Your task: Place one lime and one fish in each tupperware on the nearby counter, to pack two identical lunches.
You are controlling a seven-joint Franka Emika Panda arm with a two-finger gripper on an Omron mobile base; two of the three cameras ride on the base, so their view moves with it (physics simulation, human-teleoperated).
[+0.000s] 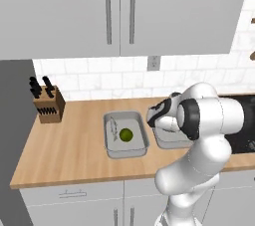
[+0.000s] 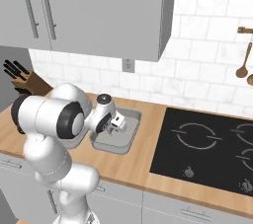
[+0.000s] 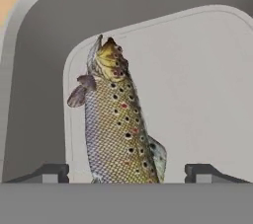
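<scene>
Two grey tupperwares stand side by side on the wooden counter [image 1: 64,145]. In the left tupperware [image 1: 107,119] lie a green lime [image 1: 126,134] and a fish [image 1: 114,126]. My arm covers much of the right tupperware [image 1: 169,143], and my gripper [image 2: 118,124] hangs low inside it. In the hand view, a spotted brown fish [image 3: 116,124] lies on this tupperware's floor [image 3: 197,80]. My gripper [image 3: 128,173] is open, its fingertips [image 3: 49,173] standing wide on either side of the fish's middle without touching it. I see no lime in the right tupperware.
A wooden knife block [image 1: 47,103] stands at the counter's back left. A black cooktop [image 2: 207,144] lies to the right of the tupperwares. Wooden utensils [image 2: 242,65] hang on the tiled wall at the right. Grey upper cabinets [image 1: 119,11] hang above.
</scene>
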